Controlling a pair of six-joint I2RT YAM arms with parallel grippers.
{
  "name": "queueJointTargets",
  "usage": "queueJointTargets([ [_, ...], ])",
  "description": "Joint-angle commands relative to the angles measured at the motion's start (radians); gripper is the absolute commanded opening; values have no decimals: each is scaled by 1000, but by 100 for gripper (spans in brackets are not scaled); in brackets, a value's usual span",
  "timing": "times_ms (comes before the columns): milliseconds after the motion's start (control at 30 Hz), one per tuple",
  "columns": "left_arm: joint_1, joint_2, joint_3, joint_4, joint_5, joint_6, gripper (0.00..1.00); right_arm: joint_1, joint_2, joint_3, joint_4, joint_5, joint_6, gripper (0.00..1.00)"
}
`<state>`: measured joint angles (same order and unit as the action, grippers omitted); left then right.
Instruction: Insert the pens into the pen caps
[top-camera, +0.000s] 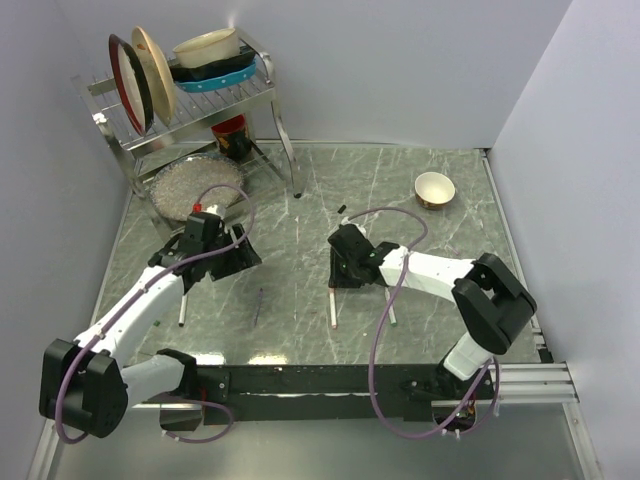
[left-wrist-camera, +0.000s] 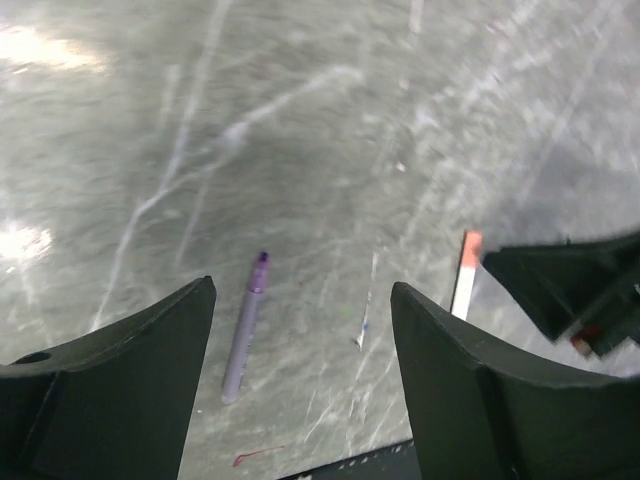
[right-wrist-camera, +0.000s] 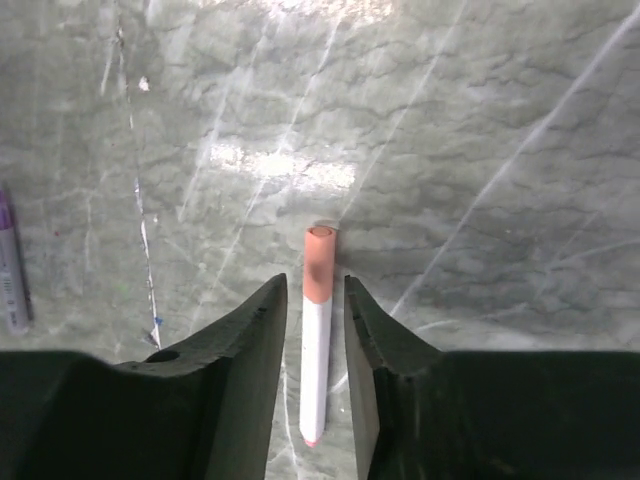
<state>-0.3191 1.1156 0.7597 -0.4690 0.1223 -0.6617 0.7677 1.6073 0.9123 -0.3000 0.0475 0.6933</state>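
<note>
While straddling the orange-capped pen (right-wrist-camera: 316, 370), right gripper (right-wrist-camera: 313, 287): jaws narrow, a sliver of gap showing on each side, no pinch seen. Pen flat on the table (right-wrist-camera: 480, 150), white barrel between the fingers, orange cap (right-wrist-camera: 319, 265) seated on the far end, just past the fingertips.

Item 2, left gripper (left-wrist-camera: 302, 288): jaws wide, nothing held, hanging above the purple pen (left-wrist-camera: 245, 330). That pen flat on the table, nearer the left finger; capped or not, cannot tell.

Also on the table in the top view: 2 further pens, near-left pen (top-camera: 182, 305) and near-right pen (top-camera: 392, 308); 1 small black piece (top-camera: 341, 208), probably a loose cap, well apart beyond the right gripper.

Step judged in hand: letting go of 1 finished pen.

Handling notes:
- Widen the right jaws fully, then rise straight up; no sideways drift, to avoid nudging the round barrel into a roll.
- For the purple pen, centre it between the left fingers before closing.
- Grip across mid-barrel, tip end left free for a cap.
- Slim, smooth barrel: likely to slip under a skewed grip.
</note>
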Motion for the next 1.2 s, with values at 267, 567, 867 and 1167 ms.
queueJointTargets([
  [267,43,-25,55,-51,-106,-58,77,-64,-256,13,-272,204,-142,44],
  [567,43,-115,26,12,80,77,79,-156,-325,-133,-376,143,-198,43],
  [867,43,-165,-28,66,125,60,81,-194,-218,-151,-350,114,-170,41],
  [1167,43,-171,-43,104,155,36,81,-216,-122,-133,-324,74,-187,34],
])
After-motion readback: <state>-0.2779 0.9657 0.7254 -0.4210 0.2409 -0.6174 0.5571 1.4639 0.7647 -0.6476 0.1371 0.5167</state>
